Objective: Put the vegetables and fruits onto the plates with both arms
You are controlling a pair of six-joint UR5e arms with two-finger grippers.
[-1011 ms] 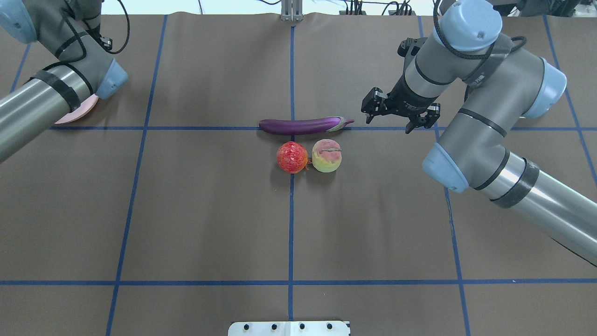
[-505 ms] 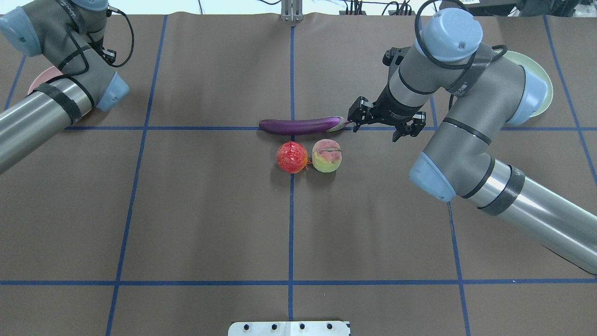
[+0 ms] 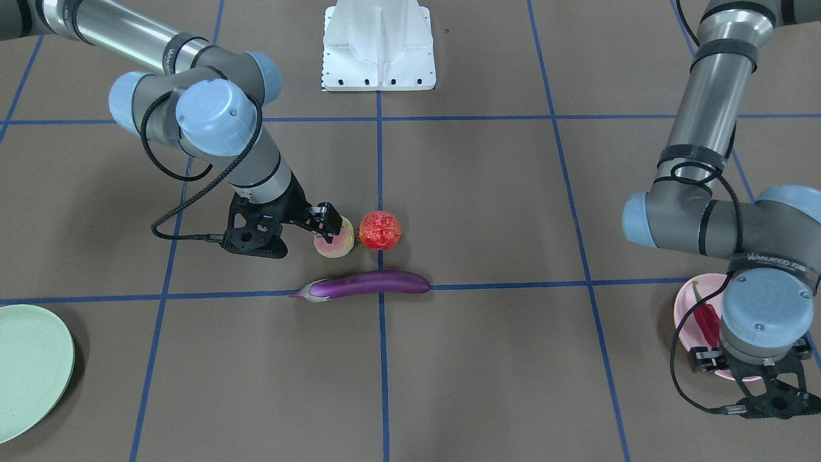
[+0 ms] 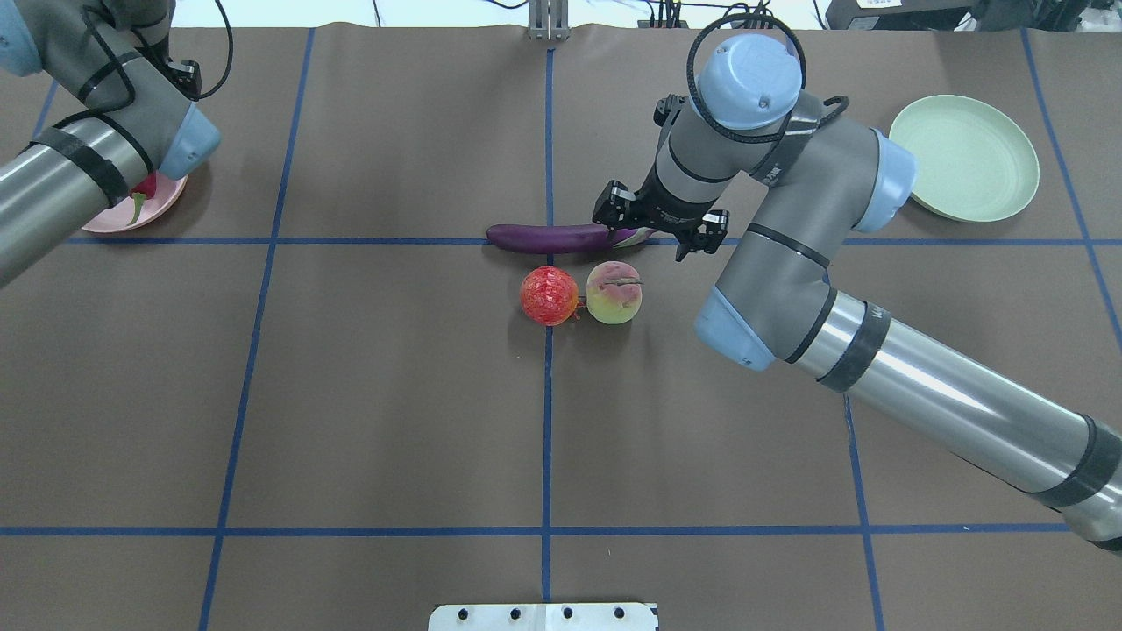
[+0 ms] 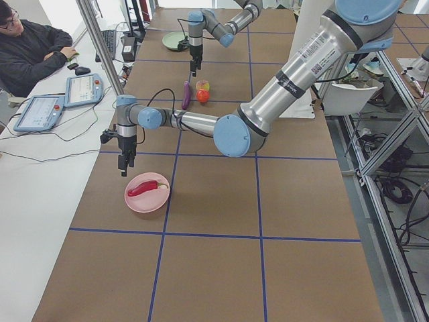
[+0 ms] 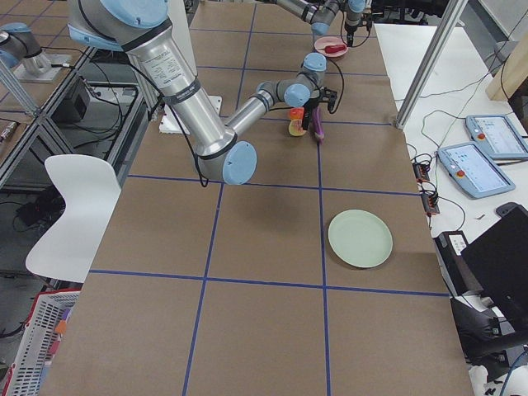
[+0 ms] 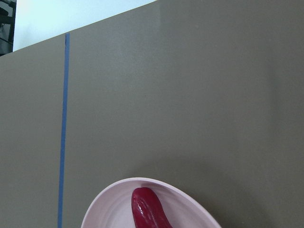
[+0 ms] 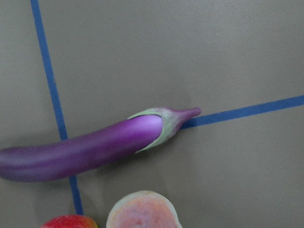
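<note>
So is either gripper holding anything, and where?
Nothing. The right gripper is open above the eggplant's calyx end; the left gripper is empty, chili pepper on the pink plate.

No legible txt; label [image 3: 775,260] on left arm [image 3: 699,122] too blurry.

the table [image 4: 368,394] is covered in a brown sheet marked into big squares by blue tape lines [image 4: 547,421]. near the middle an eggplant [image 4: 548,237] lies along a cross line, over the centre line. just on the robot's side of it sit a red-orange fruit [image 4: 549,296], right on the centre line, and a peach [image 4: 614,293] just beside it. a green plate [image 4: 964,158] rests well off to the robot's right, a pink plate [image 5: 151,204] well off to its left. a white base block [image 3: 378,45] stands at the robot's edge.
</note>
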